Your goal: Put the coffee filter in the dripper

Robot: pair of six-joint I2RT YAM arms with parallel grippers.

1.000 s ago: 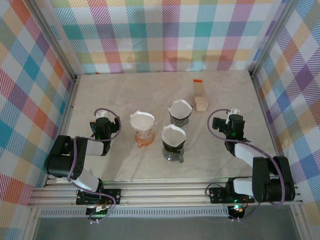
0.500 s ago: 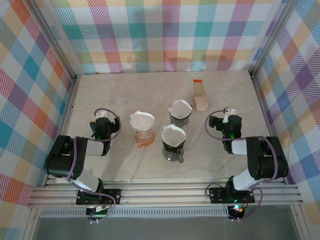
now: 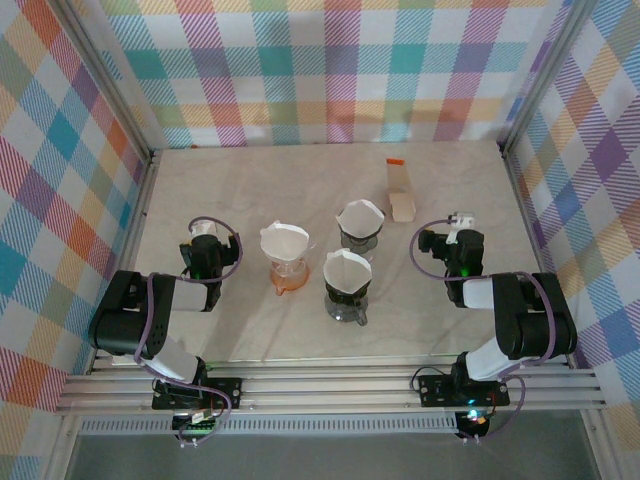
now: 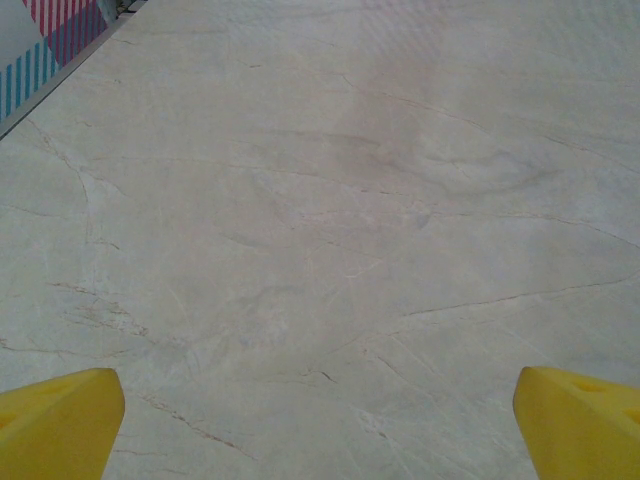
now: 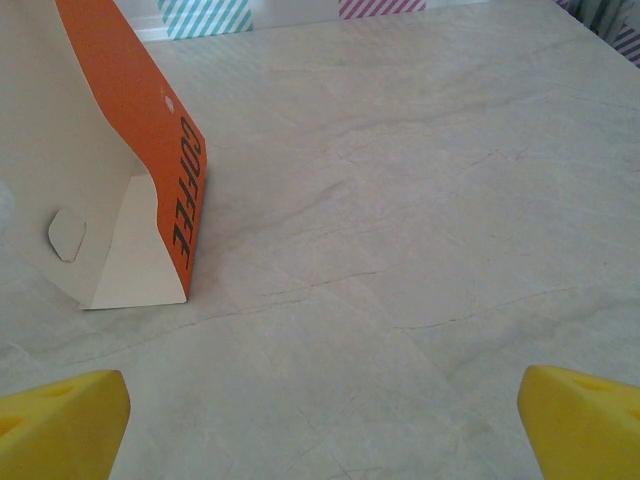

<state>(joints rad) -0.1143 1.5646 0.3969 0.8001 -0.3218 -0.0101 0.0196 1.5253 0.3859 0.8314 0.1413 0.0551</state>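
Three drippers stand mid-table, each with a white coffee filter seated in it: an orange dripper (image 3: 286, 274) with its filter (image 3: 284, 240), a dark dripper (image 3: 360, 237) behind it to the right, and another dark dripper (image 3: 346, 298) in front. My left gripper (image 3: 206, 232) (image 4: 320, 425) rests low, left of the orange dripper, open over bare tabletop. To the right of the drippers my right gripper (image 3: 456, 230) (image 5: 325, 425) is also open and empty, its yellow fingertips (image 5: 62, 420) wide apart.
An orange and cream coffee filter box (image 3: 401, 190) (image 5: 110, 180) stands at the back right, just ahead and left of the right gripper. Checked walls (image 3: 330, 70) close in the marble table (image 3: 250, 180) on three sides.
The right gripper has shifted slightly toward the far side. The left arm and the drippers have not moved.
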